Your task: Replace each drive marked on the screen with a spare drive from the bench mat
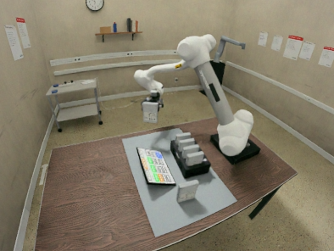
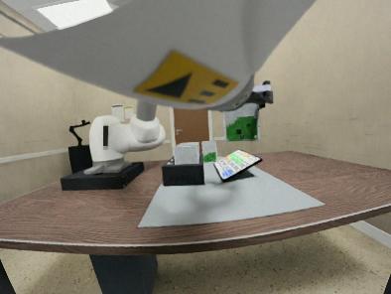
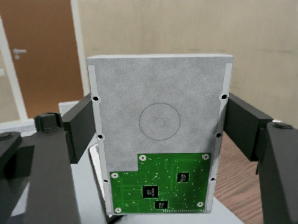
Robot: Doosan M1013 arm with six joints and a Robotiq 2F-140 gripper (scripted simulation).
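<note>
Top view. One drive, raised high beyond the far edge of the mat. One dock, black, on the mat, several drives upright in a row in it. One screen, tilted, just beside the dock; green, orange and blue marks, too small to read. One second loose drive, upright on the mat at the near end. One counter, wooden.

Exterior view. Held drive, upright, green board low, well above the mat. The arm covers much of the upper part; the bays cannot be told apart.

Wrist view. Fingers, clamped on the drive by its two long side edges, face square to the view. Which end carries the connector is not certain; probably the lower.

Handling, as judged: the grip seems even; keep the drive plumb, travel above the standing drives, match their facing, then lower straight into a bay once it is emptied, if the screen confirms it. Room between screen and dock looks narrow; the open side lies above.
</note>
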